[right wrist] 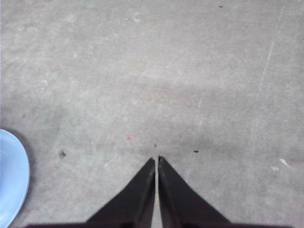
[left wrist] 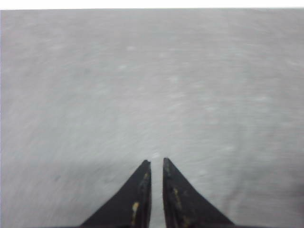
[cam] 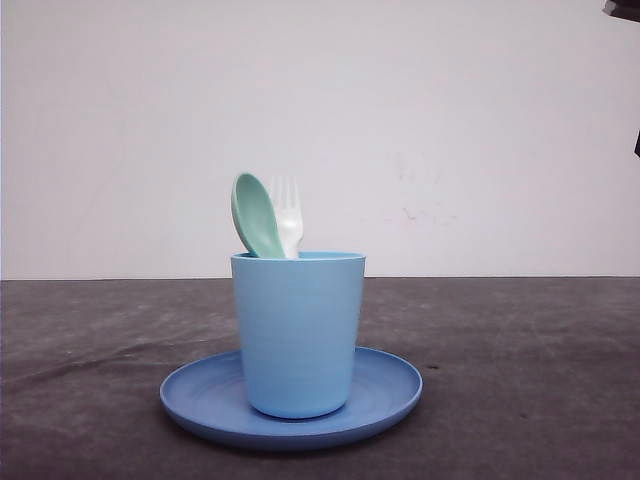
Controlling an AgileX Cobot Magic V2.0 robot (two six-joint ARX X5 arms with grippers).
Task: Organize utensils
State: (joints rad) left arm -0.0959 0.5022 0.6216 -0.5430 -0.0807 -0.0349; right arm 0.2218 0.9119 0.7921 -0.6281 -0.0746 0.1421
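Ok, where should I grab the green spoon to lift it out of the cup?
Probably by its bowl, coming from above. The mint-green spoon stands handle-down in the light blue cup, so just the bowl clears the rim. The white fork stands close beside it, so close across the bowl's thin edges.

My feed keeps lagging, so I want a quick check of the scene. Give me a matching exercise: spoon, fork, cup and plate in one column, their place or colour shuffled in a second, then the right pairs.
Column 1:
1. spoon
2. fork
3. cup
4. plate

Column 2:
A. light blue, stands upright on the plate
B. white, tines up, in the cup
C. darker blue, lies on the grey table under the cup
D. mint green, bowl up, in the cup to the left of the fork

Pairs: 1-D, 2-B, 3-A, 4-C
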